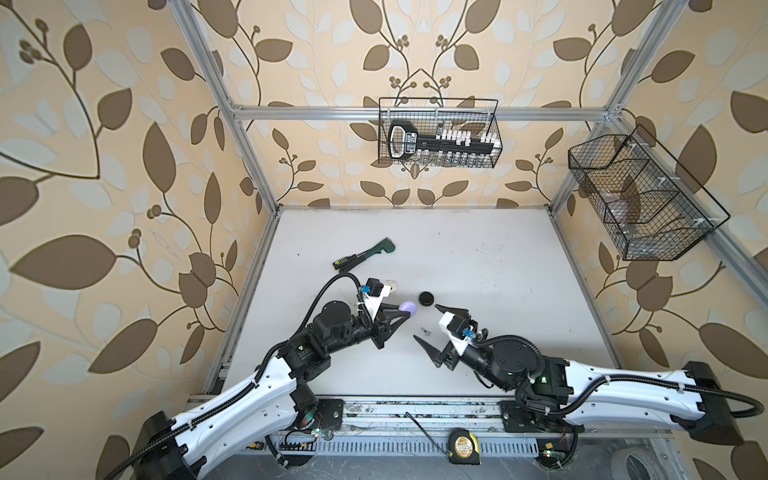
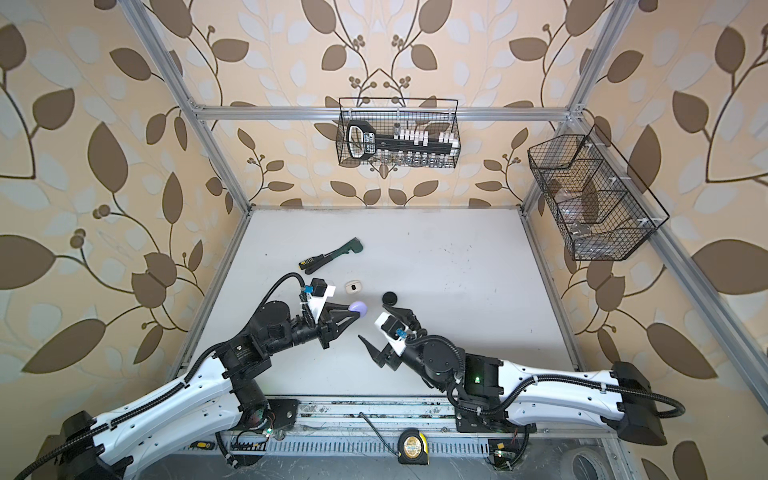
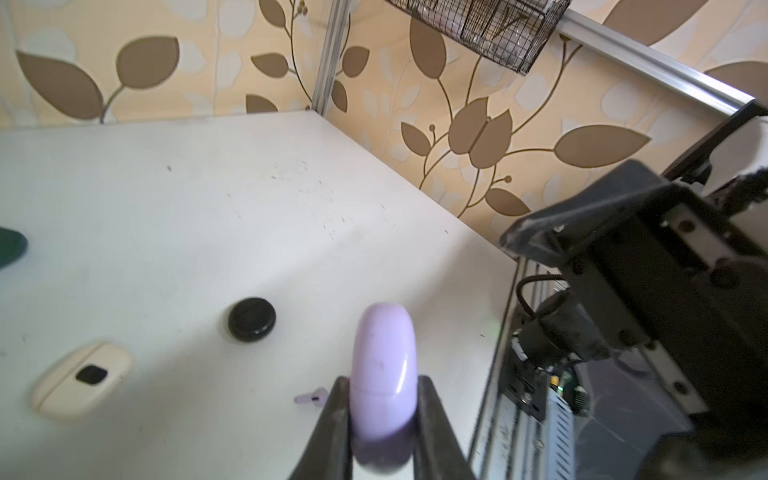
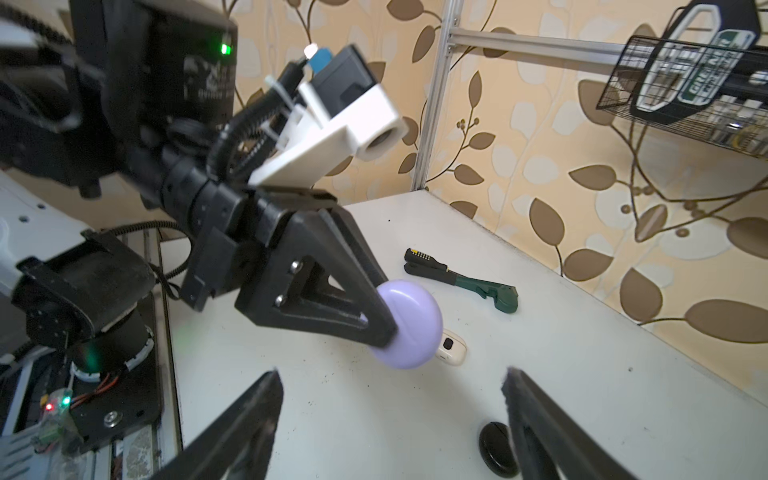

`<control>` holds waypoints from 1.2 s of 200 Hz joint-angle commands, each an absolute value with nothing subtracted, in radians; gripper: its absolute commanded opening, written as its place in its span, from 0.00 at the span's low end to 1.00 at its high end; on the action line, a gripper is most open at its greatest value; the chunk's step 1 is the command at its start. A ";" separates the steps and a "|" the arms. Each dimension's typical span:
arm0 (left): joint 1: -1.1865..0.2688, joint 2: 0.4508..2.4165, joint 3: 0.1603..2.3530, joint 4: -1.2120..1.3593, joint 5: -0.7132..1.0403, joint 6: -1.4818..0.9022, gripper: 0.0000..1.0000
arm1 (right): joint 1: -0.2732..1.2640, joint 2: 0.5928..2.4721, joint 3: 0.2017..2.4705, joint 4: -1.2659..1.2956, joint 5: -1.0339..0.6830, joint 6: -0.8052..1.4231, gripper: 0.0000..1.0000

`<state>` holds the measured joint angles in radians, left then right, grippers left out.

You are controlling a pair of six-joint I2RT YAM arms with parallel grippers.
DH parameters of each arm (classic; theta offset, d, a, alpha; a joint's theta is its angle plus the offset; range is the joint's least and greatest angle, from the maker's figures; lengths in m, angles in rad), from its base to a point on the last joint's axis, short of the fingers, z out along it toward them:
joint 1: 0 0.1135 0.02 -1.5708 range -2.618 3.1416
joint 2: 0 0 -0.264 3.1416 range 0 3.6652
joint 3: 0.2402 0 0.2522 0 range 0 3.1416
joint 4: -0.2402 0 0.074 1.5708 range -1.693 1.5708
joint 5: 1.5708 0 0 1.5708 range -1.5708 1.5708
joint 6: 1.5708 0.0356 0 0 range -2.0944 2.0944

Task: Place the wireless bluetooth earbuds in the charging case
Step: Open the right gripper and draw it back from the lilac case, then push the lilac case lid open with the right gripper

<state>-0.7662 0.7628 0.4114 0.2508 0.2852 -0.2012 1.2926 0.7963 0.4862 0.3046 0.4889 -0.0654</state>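
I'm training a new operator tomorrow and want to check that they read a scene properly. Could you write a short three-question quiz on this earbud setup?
1. True or false: the left tool is shut on the lilac case.
2. What lies on the table between the two tools? A: a lilac earbud; B: a black earbud; C: a white earbud.
3. How do the jaws of the right tool stand, and is anything held in them?

Key: 1 true. 2 A. 3 open wide, holding nothing.
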 commanded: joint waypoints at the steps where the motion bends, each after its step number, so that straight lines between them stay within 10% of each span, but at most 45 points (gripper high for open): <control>1: -0.770 0.823 0.335 0.563 0.328 0.000 0.00 | 1.222 0.727 0.453 0.302 0.452 -0.001 0.81; 240: -0.773 0.751 0.240 0.731 0.673 0.105 0.00 | 1.175 0.812 0.481 0.302 0.182 0.027 0.60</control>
<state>-0.7666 0.7712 0.2424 0.6518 0.6140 0.1192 1.1709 0.7975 0.4637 0.2817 0.1963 0.0471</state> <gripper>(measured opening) 0.217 0.605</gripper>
